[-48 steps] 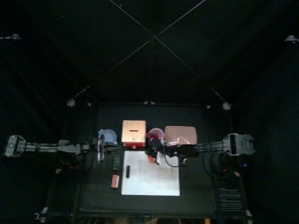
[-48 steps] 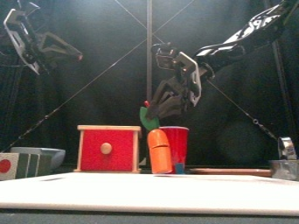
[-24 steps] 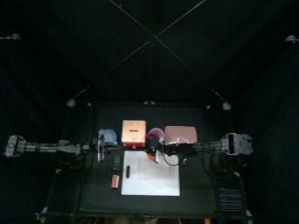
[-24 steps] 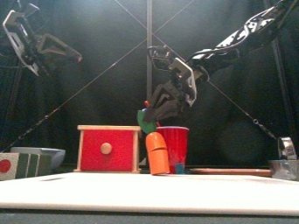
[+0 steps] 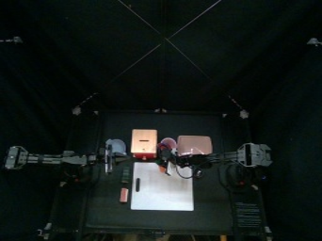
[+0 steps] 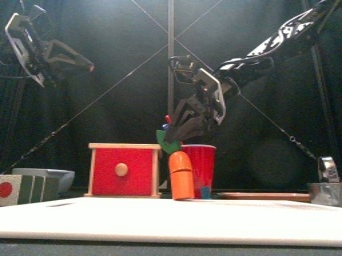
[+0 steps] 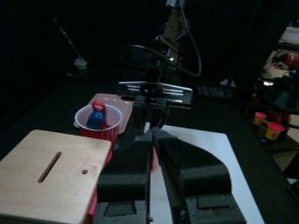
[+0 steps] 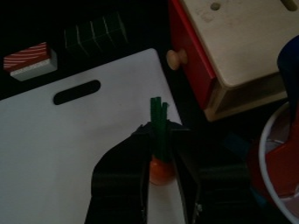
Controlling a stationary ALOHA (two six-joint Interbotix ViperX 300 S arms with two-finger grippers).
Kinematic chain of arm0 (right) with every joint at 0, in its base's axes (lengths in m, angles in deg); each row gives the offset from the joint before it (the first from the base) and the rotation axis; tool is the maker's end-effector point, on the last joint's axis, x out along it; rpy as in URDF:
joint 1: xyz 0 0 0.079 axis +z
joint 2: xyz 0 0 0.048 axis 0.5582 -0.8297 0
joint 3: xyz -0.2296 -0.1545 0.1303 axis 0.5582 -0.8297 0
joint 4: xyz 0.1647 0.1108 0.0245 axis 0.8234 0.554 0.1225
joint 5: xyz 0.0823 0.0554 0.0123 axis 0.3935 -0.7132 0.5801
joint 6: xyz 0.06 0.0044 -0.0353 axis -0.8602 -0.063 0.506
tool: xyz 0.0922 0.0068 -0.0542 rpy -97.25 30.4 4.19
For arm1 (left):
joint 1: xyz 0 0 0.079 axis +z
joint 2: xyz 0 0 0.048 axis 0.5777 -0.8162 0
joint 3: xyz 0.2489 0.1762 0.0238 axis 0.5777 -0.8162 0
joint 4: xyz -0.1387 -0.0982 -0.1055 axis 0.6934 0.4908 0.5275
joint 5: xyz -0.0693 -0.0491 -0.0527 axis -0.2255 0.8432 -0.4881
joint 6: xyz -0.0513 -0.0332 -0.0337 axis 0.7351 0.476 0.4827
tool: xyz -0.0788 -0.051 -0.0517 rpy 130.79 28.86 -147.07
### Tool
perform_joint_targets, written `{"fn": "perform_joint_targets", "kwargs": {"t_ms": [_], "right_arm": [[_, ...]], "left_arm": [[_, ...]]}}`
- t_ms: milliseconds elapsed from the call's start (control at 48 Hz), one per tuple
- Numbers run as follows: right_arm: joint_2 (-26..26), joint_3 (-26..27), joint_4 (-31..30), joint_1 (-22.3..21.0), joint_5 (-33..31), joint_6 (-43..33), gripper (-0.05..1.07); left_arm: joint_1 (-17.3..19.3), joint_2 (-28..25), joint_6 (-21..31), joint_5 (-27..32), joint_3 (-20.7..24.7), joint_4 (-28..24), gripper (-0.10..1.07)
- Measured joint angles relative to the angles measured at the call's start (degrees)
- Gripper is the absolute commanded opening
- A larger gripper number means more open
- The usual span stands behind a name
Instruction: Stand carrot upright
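Observation:
The carrot (image 6: 181,175) stands nearly upright on the white sheet (image 6: 160,215), orange body down and green top up, in front of the red cup (image 6: 201,165). My right gripper (image 6: 174,137) hangs over it with its jaws closed around the carrot's upper end. In the right wrist view the carrot (image 8: 160,168) and its green stem show between the two fingers of that gripper (image 8: 159,138). My left gripper (image 7: 152,147) rests shut and empty, raised at the table's left side (image 6: 23,45).
A red box with a wooden top (image 6: 123,168) stands left of the carrot, close to the red cup (image 7: 100,116). A pale box (image 5: 195,144) sits at the back right. A small red and white block (image 8: 28,58) and dark ridged pieces lie beyond the sheet's handle slot (image 8: 76,92).
My right gripper has shifted slightly left and down, and the carrot has gone from leaning to nearly vertical. The left arm has not moved.

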Motion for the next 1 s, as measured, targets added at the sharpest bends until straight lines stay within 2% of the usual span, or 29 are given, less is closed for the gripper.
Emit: {"fn": "perform_joint_targets", "kwargs": {"t_ms": [562, 1000], "right_arm": [[-0.09, -1.05, 2.02, 1.23, -0.18, -0.18, 0.61], [-0.09, -1.32, 2.9, 1.85, -1.14, -0.35, 0.74]], "left_arm": [[0.09, 0.0, -0.09, 0.0, 0.09, 0.0, 0.51], [0.09, 0.0, 0.0, 0.0, 0.0, 0.0, 0.51]]}}
